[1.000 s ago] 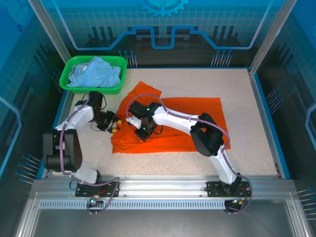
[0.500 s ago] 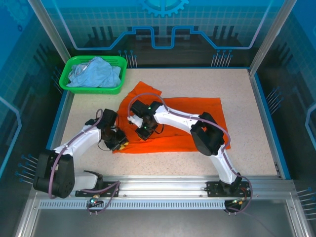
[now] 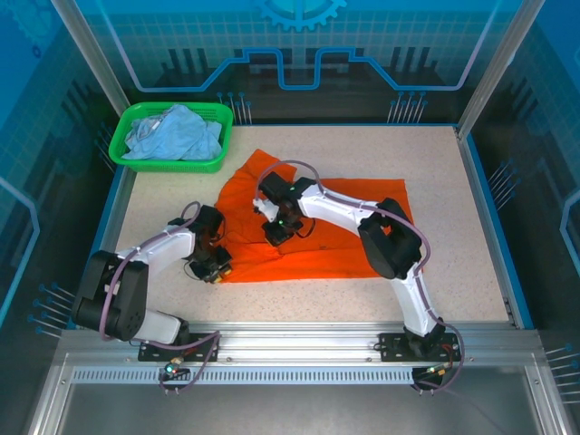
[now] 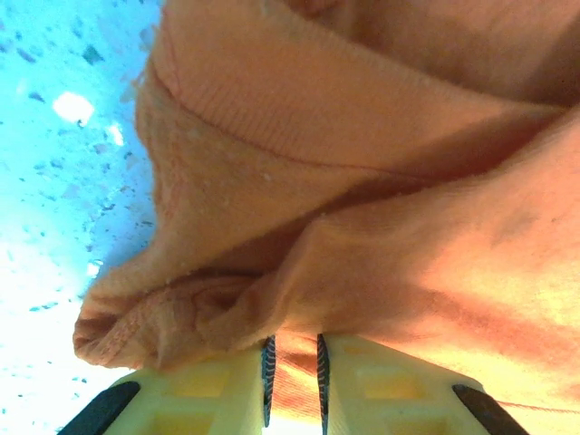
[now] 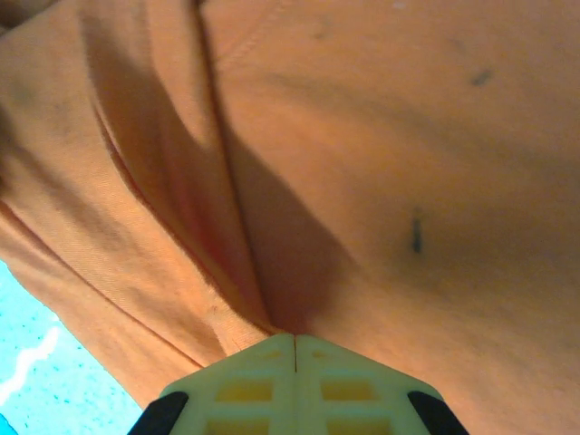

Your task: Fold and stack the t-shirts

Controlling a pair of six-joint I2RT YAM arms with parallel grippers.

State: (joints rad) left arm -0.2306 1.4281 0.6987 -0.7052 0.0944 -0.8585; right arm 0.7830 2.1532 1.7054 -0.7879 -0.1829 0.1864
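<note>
The bright orange t-shirt (image 3: pixel 317 256) lies spread and rumpled on the middle of the table. My left gripper (image 3: pixel 217 269) sits at its near-left corner. In the left wrist view its yellow fingers (image 4: pixel 217 390) are parted over a strip of the orange t-shirt (image 4: pixel 408 254), with bunched hem just beyond the left gripper (image 4: pixel 294 344). My right gripper (image 3: pixel 276 235) rests on the shirt's left half. Seen from the right wrist, the right gripper (image 5: pixel 294 339) is shut tight, and a pleat of the orange t-shirt (image 5: pixel 408 136) runs into its tips. The pale blue t-shirt (image 3: pixel 177 132) lies crumpled in the basket.
The green plastic basket (image 3: pixel 168 166) stands at the far left corner of the table. Bare speckled tabletop (image 3: pixel 453 181) lies to the right of the orange shirt and along the near edge. Blue walls and metal frame posts enclose the table.
My left gripper has swung nearer and rightward to the shirt's near-left corner and is open there. The right gripper has shifted slightly right and away, drawing the shirt's left edge inward.
</note>
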